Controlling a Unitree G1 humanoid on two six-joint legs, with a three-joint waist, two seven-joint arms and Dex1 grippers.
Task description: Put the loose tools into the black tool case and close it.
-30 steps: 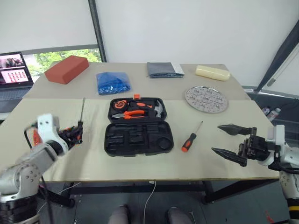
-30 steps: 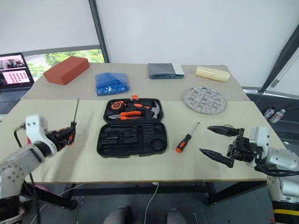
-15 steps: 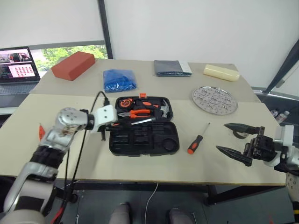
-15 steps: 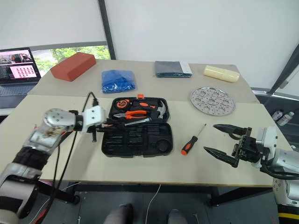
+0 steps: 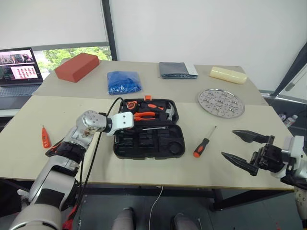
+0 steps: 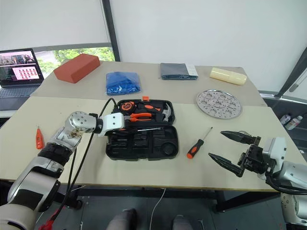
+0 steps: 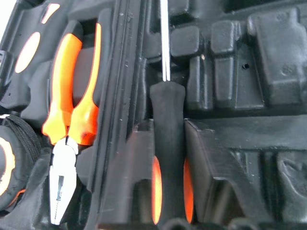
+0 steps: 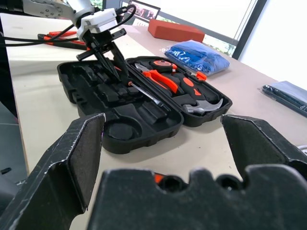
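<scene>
One black tool case [image 5: 148,129] is lying open at table centre, pliers and hammer seated in its lid. The left gripper [image 8: 109,60] is reaching in from 9 o'clock, its fingers flanking a screwdriver [image 7: 168,134] in a slot; grip cannot be confirmed. The right gripper [image 5: 247,153] is waiting spread and empty at 4 o'clock. A second screwdriver [image 5: 204,143] at 3 o'clock and a small orange tool [image 5: 45,137] at 9 o'clock are lying loose.

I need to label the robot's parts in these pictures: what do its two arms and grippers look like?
The left arm is silver-grey metal with a round wrist joint, a white block before the left gripper, and black cables looping alongside. The right gripper has two long, pointed black fingers on a black base, behind it a white and grey wrist.
</scene>
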